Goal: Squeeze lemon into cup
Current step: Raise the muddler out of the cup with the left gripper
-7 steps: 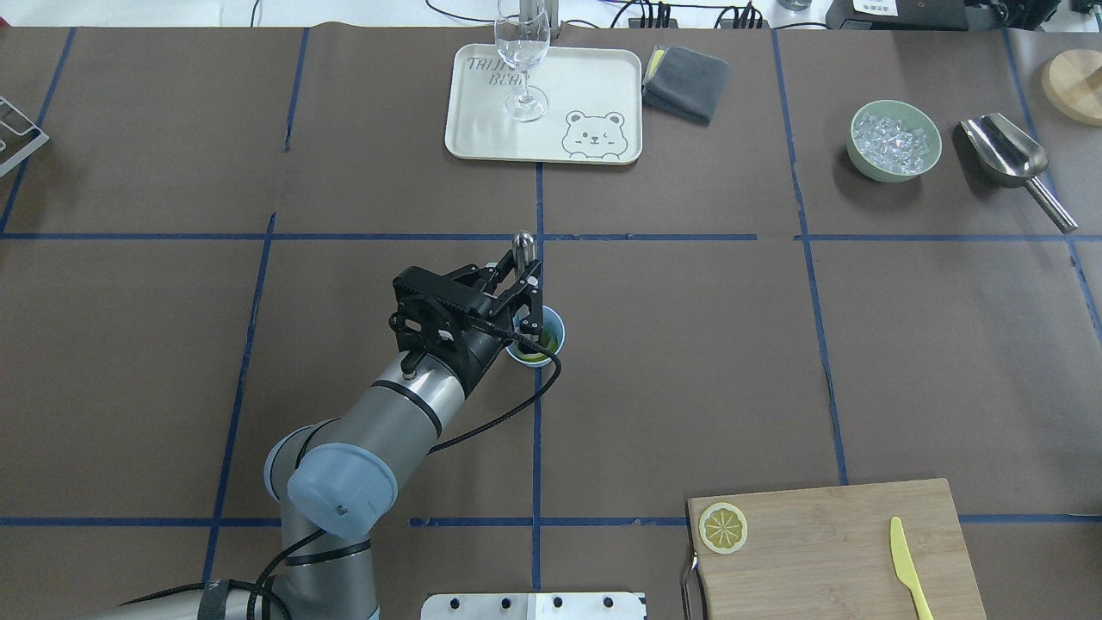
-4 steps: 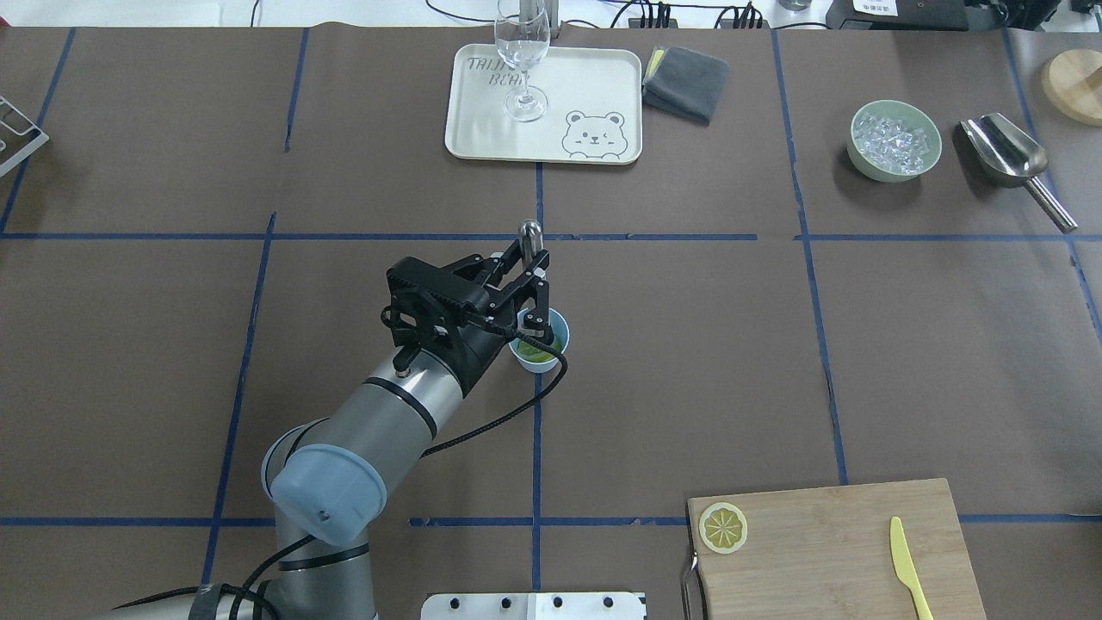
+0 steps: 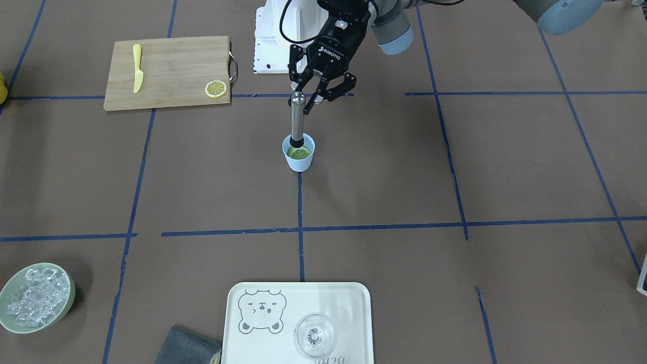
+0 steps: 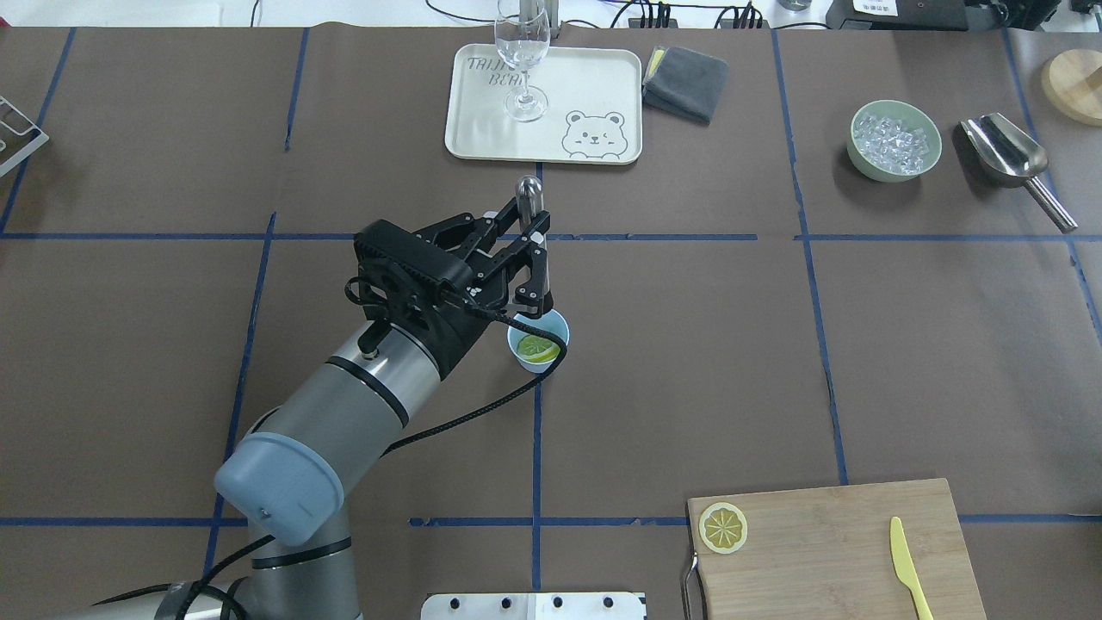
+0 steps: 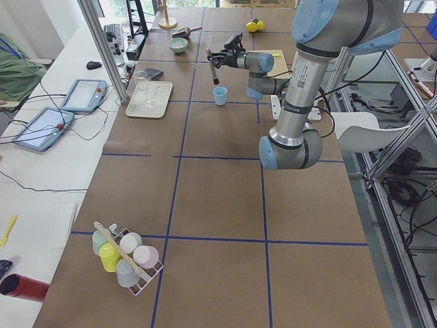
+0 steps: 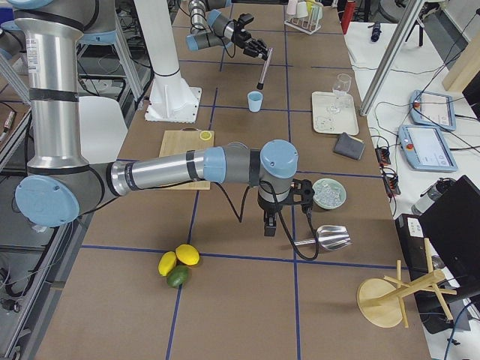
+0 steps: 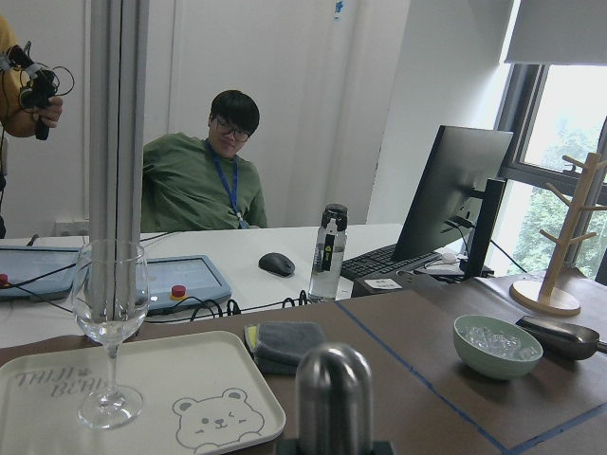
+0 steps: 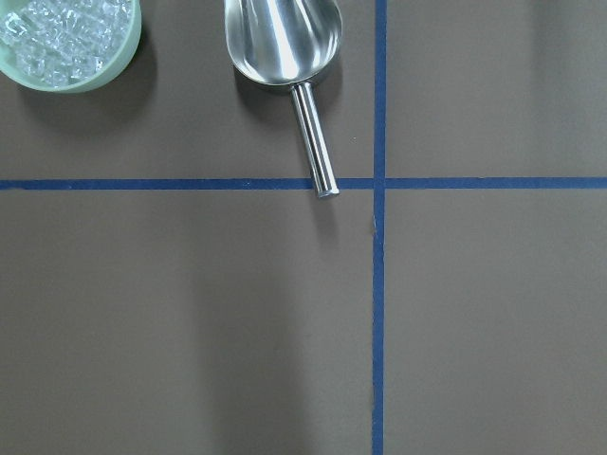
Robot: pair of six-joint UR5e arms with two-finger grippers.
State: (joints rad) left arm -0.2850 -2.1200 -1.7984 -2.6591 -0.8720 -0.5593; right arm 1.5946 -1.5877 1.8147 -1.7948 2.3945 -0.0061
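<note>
The light-blue cup (image 4: pixel 539 341) stands at the table's middle, also in the front view (image 3: pixel 298 156). A yellow-green lemon slice (image 4: pixel 537 349) lies flat inside it (image 3: pixel 298 151). My left gripper (image 4: pixel 534 258) (image 3: pixel 307 98) is shut on the top of a steel muddler (image 3: pixel 296 119), held upright with its black tip a little above the cup's rim, over the lemon. The muddler's rounded top fills the bottom of the left wrist view (image 7: pixel 334 398). My right gripper (image 6: pixel 269 225) hangs near the scoop, wide open.
A cutting board (image 4: pixel 826 551) at front right holds another lemon slice (image 4: pixel 723 527) and a yellow knife (image 4: pixel 908 568). A tray (image 4: pixel 594 86) with a wine glass (image 4: pixel 522 60), a grey cloth (image 4: pixel 686 82), an ice bowl (image 4: pixel 894 140) and a steel scoop (image 4: pixel 1012 155) stand at the back.
My left gripper has risen with the muddler, lifting its tip up from inside the cup. The lemon slice in the cup now shows in full.
</note>
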